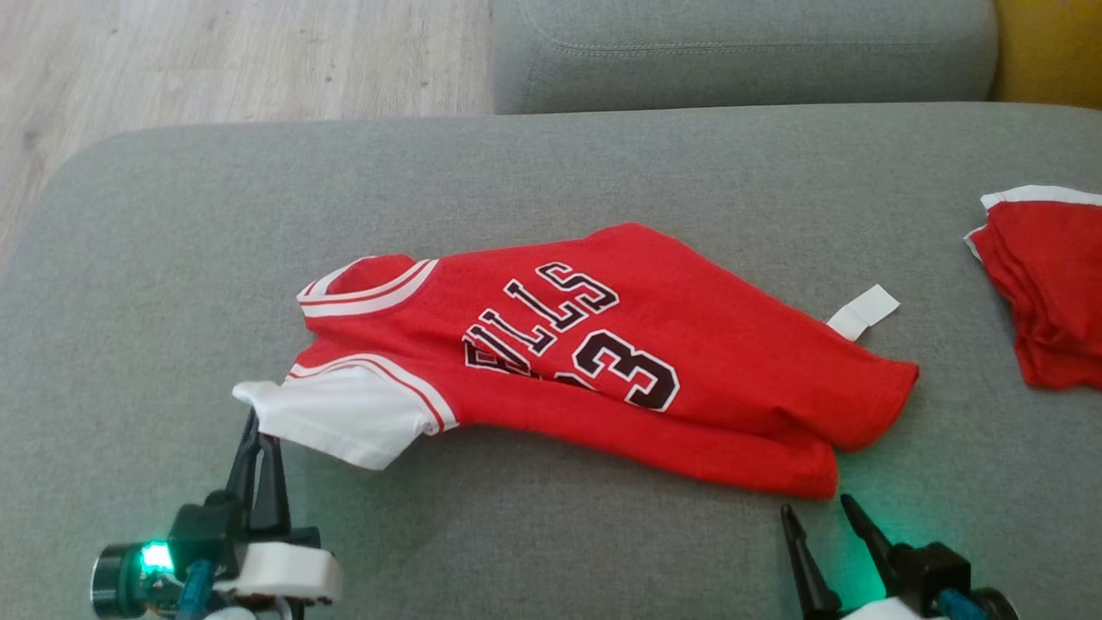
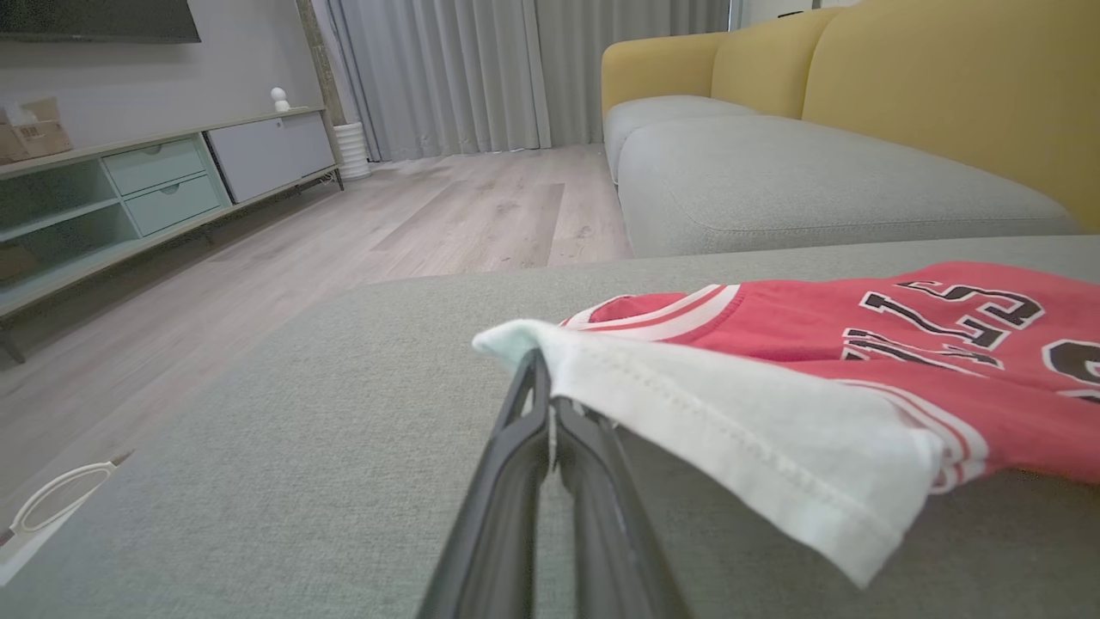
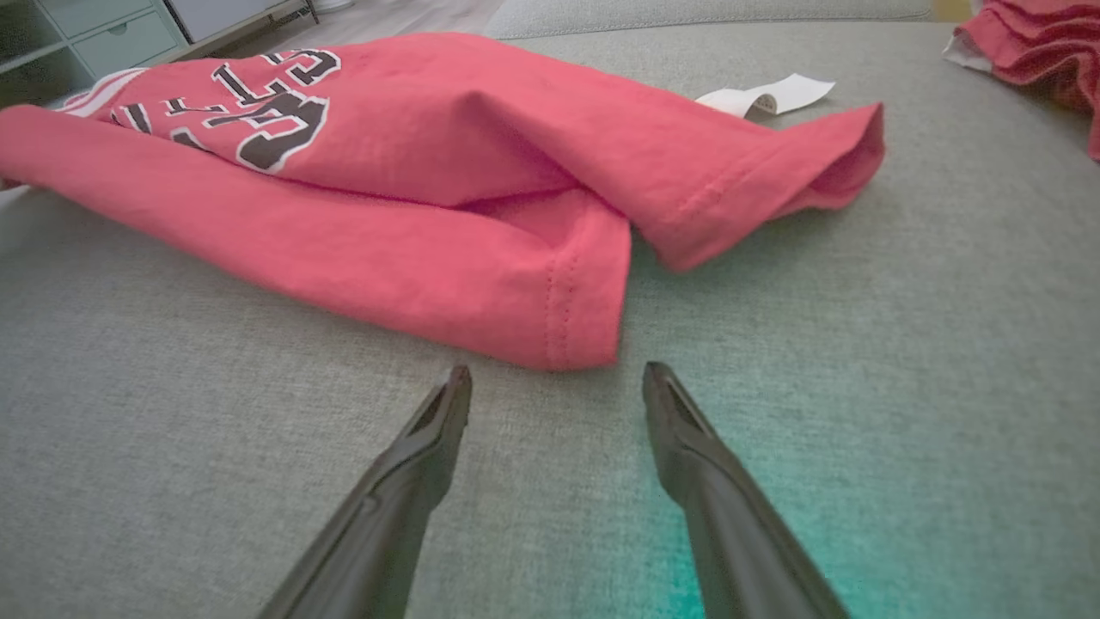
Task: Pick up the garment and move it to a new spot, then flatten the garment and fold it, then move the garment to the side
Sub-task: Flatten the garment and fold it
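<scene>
The garment (image 1: 603, 353) is a red T-shirt with white sleeves and black "BULLS 23" lettering, lying crumpled on the grey sofa cushion (image 1: 516, 172). Its white tag (image 1: 863, 312) sticks out at the far right. My left gripper (image 1: 254, 424) is shut on the edge of the near white sleeve (image 2: 730, 421); in the left wrist view the fingers (image 2: 516, 481) meet with white cloth pinched at their tips. My right gripper (image 1: 816, 508) stands open just short of the red bottom hem (image 3: 559, 318), its fingertips (image 3: 455, 387) apart on the cushion and not touching the cloth.
Another red folded garment (image 1: 1046, 275) lies at the cushion's right edge. A grey cushion (image 1: 740, 52) sits behind, with a yellow backrest (image 2: 859, 69). Wooden floor (image 1: 215, 60) lies past the left edge, and a low cabinet (image 2: 129, 198) stands against the wall.
</scene>
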Controlling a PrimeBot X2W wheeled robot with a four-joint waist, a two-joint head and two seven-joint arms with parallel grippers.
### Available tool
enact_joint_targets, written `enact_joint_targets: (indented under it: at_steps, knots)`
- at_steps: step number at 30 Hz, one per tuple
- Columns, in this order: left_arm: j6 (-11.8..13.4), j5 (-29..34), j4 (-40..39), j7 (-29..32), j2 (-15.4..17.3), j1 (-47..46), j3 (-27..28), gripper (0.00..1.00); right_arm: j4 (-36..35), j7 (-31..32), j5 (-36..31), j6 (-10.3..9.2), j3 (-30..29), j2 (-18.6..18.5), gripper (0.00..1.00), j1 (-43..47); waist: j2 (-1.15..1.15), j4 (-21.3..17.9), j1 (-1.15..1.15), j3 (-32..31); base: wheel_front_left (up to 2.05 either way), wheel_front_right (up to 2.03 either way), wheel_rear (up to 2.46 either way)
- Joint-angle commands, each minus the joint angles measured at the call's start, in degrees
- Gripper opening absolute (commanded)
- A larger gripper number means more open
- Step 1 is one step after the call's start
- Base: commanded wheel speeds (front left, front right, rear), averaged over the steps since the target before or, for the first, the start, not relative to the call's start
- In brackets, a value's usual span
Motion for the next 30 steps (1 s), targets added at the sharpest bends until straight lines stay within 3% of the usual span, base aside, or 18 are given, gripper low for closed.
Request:
enact_joint_targets:
  at_steps: [1, 5, 7, 9, 10, 12, 20, 25, 30]
  knots:
    - [0.15, 0.16, -2.16, -0.37, 1.3, -1.74, 2.64, 0.0, -0.81, -0.63, -0.61, 0.21, 1.39, -1.07, 0.93, -2.54, 0.0, 0.15, 0.0, 0.15, 0.0, 0.0, 0.0]
    - [0.03, 0.23, -2.46, -0.37, 1.34, -2.04, 2.9, 0.0, -0.4, -0.63, -1.31, 0.21, 1.0, -0.98, 0.69, -3.14, 0.0, 0.36, 0.0, 0.4, 0.0, 0.0, 0.0]
    - [-0.01, 0.27, -2.58, -0.37, 1.29, -2.13, 2.96, 0.0, -0.17, -0.63, -1.57, 0.21, 1.08, -0.91, 0.47, -3.29, 0.0, 0.45, 0.0, 0.44, 0.0, 0.0, 0.0]
    - [-0.04, 0.29, -2.62, -0.37, 1.26, -2.17, 2.98, 0.0, -0.02, -0.63, -1.63, 0.21, 1.12, -0.88, 0.41, -3.36, 0.0, 0.5, 0.0, 0.46, 0.0, 0.0, 0.0]
    - [-0.06, 0.3, -2.65, -0.37, 1.23, -2.22, 3.01, 0.0, 0.07, -0.63, -1.71, 0.21, 1.17, -0.86, 0.33, -3.45, 0.0, 0.54, 0.0, 0.45, 0.0, 0.0, 0.0]
    - [-0.12, 0.32, -2.66, -0.37, 1.19, -2.29, 3.07, 0.0, 0.22, -0.63, -1.83, 0.21, 1.25, -0.82, 0.0, -3.59, 0.0, 0.58, 0.0, 0.4, 0.0, 0.0, 0.0]
    - [-1.26, -0.12, -4.36, -0.37, 1.23, -2.5, 3.55, 0.0, -3.61, -0.63, -1.48, 0.21, 1.69, -1.13, 0.0, -3.58, 0.0, 0.29, 0.0, -1.03, 0.0, 0.0, 0.0]
    - [-3.61, -0.2, -8.62, -0.37, 2.46, -4.35, 3.34, 0.0, -14.94, -0.63, 1.03, 0.21, 0.63, -2.28, 0.0, -2.97, 0.0, -0.12, 0.0, -3.44, 0.0, 0.0, 0.0]
    - [-6.81, -0.72, -13.34, -0.37, 4.77, -10.7, 2.54, 0.0, -26.94, -0.63, 4.7, 0.21, -4.14, -3.87, 0.0, -4.92, 0.0, -0.39, 0.0, -5.41, 0.0, 0.0, 0.0]
